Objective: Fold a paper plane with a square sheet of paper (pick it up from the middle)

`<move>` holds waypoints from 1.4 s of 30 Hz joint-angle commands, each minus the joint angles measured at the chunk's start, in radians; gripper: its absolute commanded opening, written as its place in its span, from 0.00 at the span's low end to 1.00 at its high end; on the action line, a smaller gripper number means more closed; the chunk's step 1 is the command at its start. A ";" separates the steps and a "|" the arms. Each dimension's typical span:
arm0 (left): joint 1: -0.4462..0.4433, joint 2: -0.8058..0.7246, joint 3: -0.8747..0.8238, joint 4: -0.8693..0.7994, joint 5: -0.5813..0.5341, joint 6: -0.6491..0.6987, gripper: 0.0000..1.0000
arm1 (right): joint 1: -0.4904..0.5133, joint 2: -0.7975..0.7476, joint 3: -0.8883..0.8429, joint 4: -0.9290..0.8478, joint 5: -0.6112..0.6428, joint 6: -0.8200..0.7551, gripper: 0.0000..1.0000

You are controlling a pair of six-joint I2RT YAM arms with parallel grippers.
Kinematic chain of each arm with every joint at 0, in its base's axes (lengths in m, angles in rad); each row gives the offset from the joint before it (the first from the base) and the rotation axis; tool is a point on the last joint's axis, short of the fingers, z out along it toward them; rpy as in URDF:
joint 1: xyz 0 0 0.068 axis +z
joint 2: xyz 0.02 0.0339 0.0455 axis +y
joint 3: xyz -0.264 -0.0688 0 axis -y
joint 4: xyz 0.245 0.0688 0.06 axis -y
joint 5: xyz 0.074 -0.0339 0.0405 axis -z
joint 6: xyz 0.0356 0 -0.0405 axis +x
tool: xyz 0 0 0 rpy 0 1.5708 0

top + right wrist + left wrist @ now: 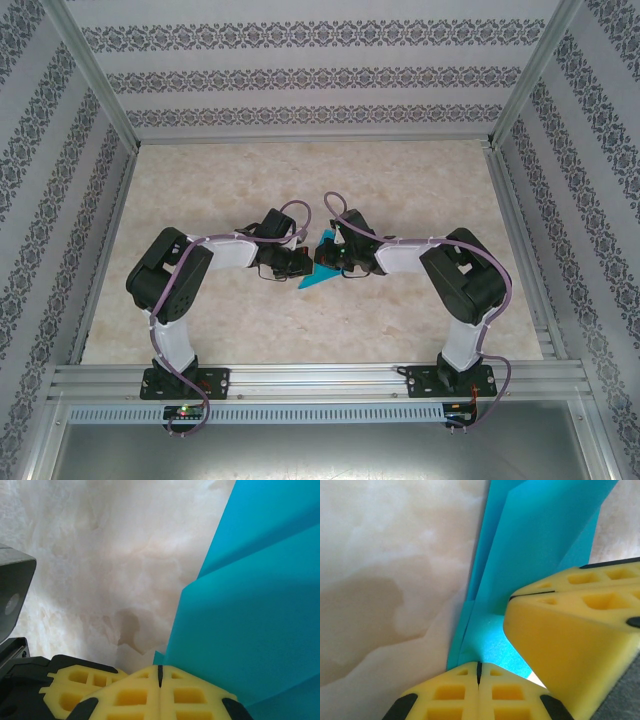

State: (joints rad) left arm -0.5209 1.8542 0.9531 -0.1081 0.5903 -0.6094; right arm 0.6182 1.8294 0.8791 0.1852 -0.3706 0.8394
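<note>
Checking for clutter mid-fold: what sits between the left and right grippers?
The partly folded teal paper: in the left wrist view it rises between the left gripper and the right gripper; the top external view agrees.

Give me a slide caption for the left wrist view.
The folded teal paper, pinched by the shut left gripper and shut right gripper.

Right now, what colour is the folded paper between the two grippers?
The paper is plain teal-blue, with no markings; the right wrist view shows it best.
</note>
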 commanded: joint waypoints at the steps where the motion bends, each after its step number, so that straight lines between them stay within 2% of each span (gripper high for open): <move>1: -0.019 0.078 -0.079 -0.209 -0.154 0.015 0.00 | -0.006 0.028 -0.033 -0.042 0.024 -0.021 0.00; 10: -0.019 0.075 -0.086 -0.231 -0.165 0.031 0.00 | -0.155 0.037 -0.047 -0.011 -0.044 -0.183 0.00; 18: -0.020 0.066 -0.093 -0.242 -0.172 0.041 0.00 | -0.281 0.026 0.025 -0.045 -0.057 -0.205 0.00; 25: -0.019 0.064 -0.087 -0.242 -0.173 0.045 0.00 | -0.232 -0.100 -0.038 -0.017 -0.037 -0.169 0.00; 33: -0.020 0.068 -0.078 -0.243 -0.169 0.047 0.00 | -0.091 -0.032 -0.039 0.042 -0.055 -0.095 0.00; 38: -0.019 0.068 -0.081 -0.243 -0.170 0.048 0.00 | -0.091 0.039 -0.004 0.035 -0.074 -0.099 0.00; 42: -0.020 0.068 -0.090 -0.242 -0.170 0.047 0.00 | -0.131 0.070 0.019 0.001 -0.055 -0.120 0.00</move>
State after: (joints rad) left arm -0.5301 1.8446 0.9463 -0.1085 0.5644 -0.5922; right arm 0.5140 1.8702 0.8753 0.2115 -0.4526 0.7338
